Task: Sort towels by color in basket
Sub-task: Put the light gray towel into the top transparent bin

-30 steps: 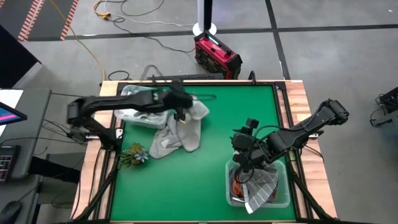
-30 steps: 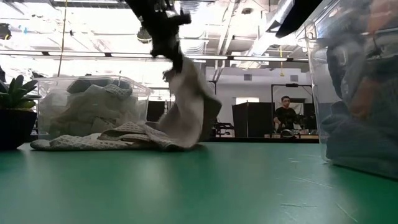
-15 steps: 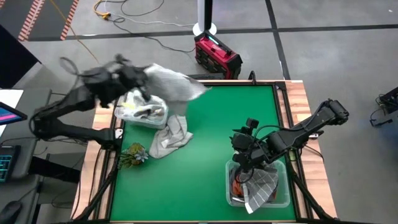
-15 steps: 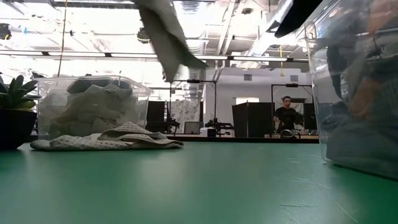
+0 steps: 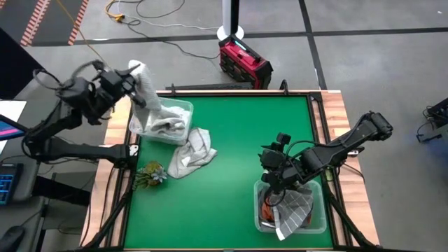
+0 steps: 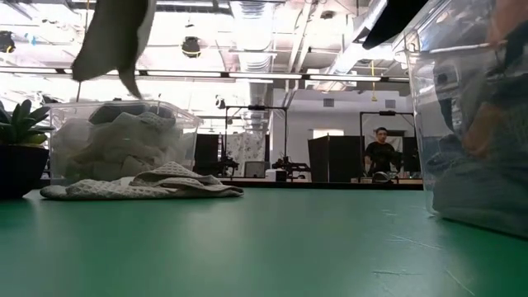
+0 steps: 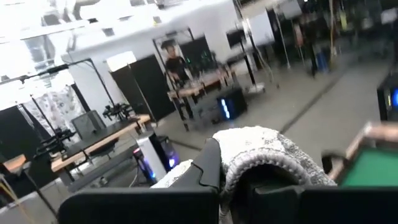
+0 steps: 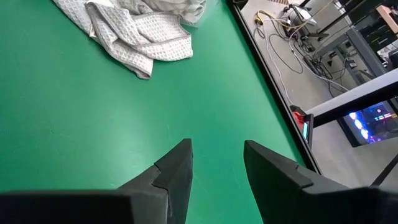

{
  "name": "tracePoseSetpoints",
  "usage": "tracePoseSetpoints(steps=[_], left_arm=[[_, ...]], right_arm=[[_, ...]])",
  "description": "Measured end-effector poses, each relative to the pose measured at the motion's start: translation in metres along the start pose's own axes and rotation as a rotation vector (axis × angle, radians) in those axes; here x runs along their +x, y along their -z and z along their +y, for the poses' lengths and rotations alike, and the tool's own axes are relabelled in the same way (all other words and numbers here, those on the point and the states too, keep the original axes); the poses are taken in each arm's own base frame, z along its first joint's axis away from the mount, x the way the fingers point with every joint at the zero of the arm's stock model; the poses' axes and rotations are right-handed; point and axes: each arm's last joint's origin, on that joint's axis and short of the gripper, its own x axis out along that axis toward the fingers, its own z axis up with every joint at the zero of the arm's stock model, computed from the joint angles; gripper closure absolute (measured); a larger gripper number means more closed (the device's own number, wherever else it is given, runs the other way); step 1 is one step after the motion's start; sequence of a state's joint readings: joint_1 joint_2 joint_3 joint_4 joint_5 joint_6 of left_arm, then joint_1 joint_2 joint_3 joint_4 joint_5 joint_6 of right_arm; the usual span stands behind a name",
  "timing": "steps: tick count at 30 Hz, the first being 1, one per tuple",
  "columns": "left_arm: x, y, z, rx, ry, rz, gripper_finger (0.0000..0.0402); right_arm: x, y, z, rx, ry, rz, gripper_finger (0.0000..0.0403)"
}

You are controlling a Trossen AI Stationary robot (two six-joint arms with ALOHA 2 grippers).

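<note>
The left gripper (image 5: 128, 79) is up off the table's far left corner, clenched on a light grey towel (image 5: 143, 87). The towel hangs from the fingers with its long axis pointing down, its free end trailing toward the clear bin (image 5: 183, 112) just beside the gripper on the table side. In the low view the hanging towel (image 6: 111, 37) sits above that bin (image 6: 124, 140), clear of it. In the left wrist view the towel (image 7: 261, 152) is bunched over the fingers.

The bin holds pale towels (image 5: 162, 126). A second light grey towel (image 5: 190, 150) lies crumpled on the green mat (image 5: 238, 140) just past the bin from the gripper, touching its wall, with its long axis running from the bin toward the near left corner. A potted green plant stands near that towel's lower end.

The right gripper (image 5: 274, 183) hovers at the far rim of the other bin (image 5: 318, 210), well apart from the left one, fingers (image 8: 177, 171) parted and holding nothing. Just below it, in that bin, a checked towel (image 5: 294, 208) lies with a rust orange towel (image 5: 266, 208) showing at its side.
</note>
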State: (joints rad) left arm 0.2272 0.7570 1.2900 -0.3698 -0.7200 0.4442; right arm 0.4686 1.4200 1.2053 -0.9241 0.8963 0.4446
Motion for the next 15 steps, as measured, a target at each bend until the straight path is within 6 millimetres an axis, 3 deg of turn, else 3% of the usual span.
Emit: tracePoseSetpoints(steps=[7,15], left_arm=[[0.011,0.035,-0.028,0.135,0.095,0.219,0.0401],[0.029,0.078,-0.056,0.091,0.071,0.348,0.0401]], right_arm=[[0.0,-0.001,0.0,0.0,-0.002,-0.005,0.0223],[0.0,-0.004,0.002,-0.018,-0.013,-0.031,0.0223]])
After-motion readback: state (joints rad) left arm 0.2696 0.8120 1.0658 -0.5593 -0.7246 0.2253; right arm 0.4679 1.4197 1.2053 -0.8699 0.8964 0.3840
